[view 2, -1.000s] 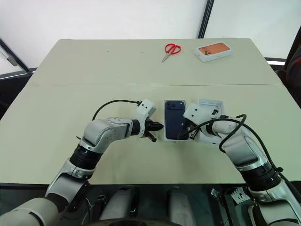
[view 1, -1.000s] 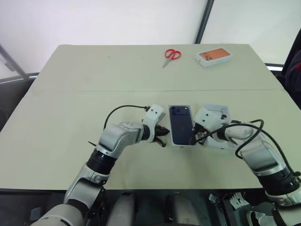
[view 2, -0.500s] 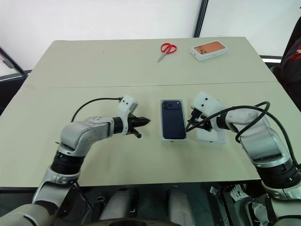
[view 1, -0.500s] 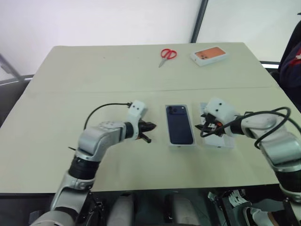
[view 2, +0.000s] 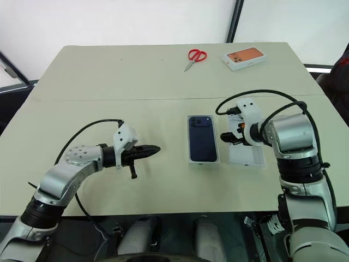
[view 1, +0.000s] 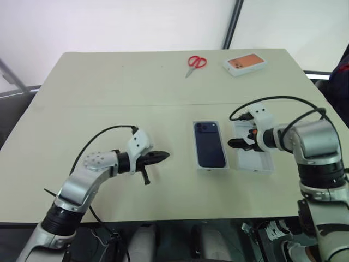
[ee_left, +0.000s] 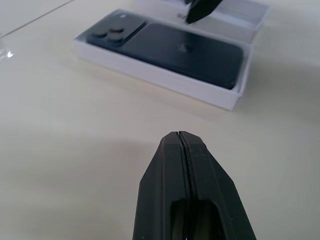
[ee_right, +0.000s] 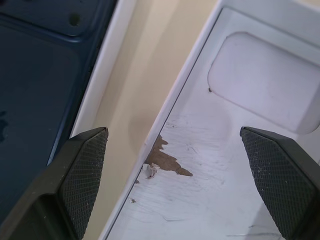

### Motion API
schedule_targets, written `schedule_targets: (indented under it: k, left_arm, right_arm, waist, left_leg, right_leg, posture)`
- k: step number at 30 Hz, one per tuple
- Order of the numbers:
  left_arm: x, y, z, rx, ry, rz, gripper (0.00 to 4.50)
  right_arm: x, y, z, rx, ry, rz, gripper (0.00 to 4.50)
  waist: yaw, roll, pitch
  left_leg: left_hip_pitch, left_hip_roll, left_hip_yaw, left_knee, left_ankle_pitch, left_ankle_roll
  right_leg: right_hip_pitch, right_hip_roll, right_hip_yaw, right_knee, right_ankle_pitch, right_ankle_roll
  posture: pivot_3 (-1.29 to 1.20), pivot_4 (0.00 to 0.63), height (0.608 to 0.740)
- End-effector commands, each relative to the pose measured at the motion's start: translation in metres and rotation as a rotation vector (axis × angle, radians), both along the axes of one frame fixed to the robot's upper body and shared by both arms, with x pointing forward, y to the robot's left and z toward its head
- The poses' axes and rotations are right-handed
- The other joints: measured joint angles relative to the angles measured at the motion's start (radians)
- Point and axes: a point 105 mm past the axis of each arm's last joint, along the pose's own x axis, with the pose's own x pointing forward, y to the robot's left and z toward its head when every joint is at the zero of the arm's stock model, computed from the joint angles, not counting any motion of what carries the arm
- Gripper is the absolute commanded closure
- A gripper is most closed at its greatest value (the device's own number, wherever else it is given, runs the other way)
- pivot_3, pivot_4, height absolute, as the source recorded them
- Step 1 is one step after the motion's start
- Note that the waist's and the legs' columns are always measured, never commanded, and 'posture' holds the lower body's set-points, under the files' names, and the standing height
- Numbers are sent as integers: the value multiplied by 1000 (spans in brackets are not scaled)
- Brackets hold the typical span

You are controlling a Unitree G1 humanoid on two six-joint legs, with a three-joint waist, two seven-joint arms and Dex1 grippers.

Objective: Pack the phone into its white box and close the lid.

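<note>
a: phone (view 1: 210, 144) already lying in the white box (view 1: 212, 167), mid table. right gripper (view 2: 228, 137) spread wide over the near-left edge of the lid (view 1: 254, 161), lying inside-up just right of the box. how to grab?

b: straddle that thin wall, pinch, flip slowly. left gripper (view 1: 162, 156) pressed together, parked well left.
</note>
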Motion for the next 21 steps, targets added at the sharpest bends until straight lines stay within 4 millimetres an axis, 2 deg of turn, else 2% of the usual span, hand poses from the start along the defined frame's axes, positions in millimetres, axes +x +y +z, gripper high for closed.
schedule_targets:
  k: [1,4,8,10,14,16,19,21]
  left_arm:
    - [-5,1,11,-24,-64,-31,4500]
    - [-5,0,12,-39,-69,-19,4500]
    - [-6,0,14,-61,-70,-9,4500]
    - [-6,-1,14,-64,-68,-4,4500]
    - [-4,-1,12,-69,-65,5,4500]
    - [0,1,12,-75,-65,27,4500]
    - [9,9,13,-90,-65,87,4500]
    - [14,18,13,-98,-57,132,4500]
  right_arm:
    - [4,-1,5,4,-14,-32,295]
    - [4,-2,3,-4,-8,-36,1301]
    - [5,0,5,8,-15,-41,3463]
    - [6,0,8,16,-24,-46,4393]
    - [8,1,14,65,-42,-55,4466]
    - [12,2,25,105,-83,-72,4466]
    - [18,13,62,193,-192,-27,4466]
    - [16,35,90,319,-259,79,4466]
  waist:
    - [-5,0,0]
    - [-6,0,0]
    - [-5,0,0]
    - [-5,0,0]
    - [-6,0,0]
    - [-8,0,0]
    - [-12,2,1]
    - [-13,3,2]
  left_leg:
    - [0,0,0,0,0,0]
    - [1,1,0,0,0,0]
    - [1,0,0,0,0,0]
    - [1,0,0,0,0,1]
    - [1,1,0,0,0,1]
    - [1,1,0,0,0,1]
    - [1,1,1,0,0,1]
    - [1,1,1,0,0,1]
  right_leg:
    - [0,0,0,0,0,0]
    - [0,1,0,1,0,0]
    - [0,1,0,1,0,0]
    - [0,1,0,1,0,0]
    - [0,1,0,1,0,0]
    - [0,2,0,1,0,0]
    - [-1,2,0,2,0,0]
    - [-1,3,1,2,0,0]
  posture:
    - [0,150,740]
    - [0,150,740]
    - [0,150,740]
    - [0,150,740]
    - [0,150,740]
    - [0,150,740]
    - [0,150,740]
    - [0,150,740]
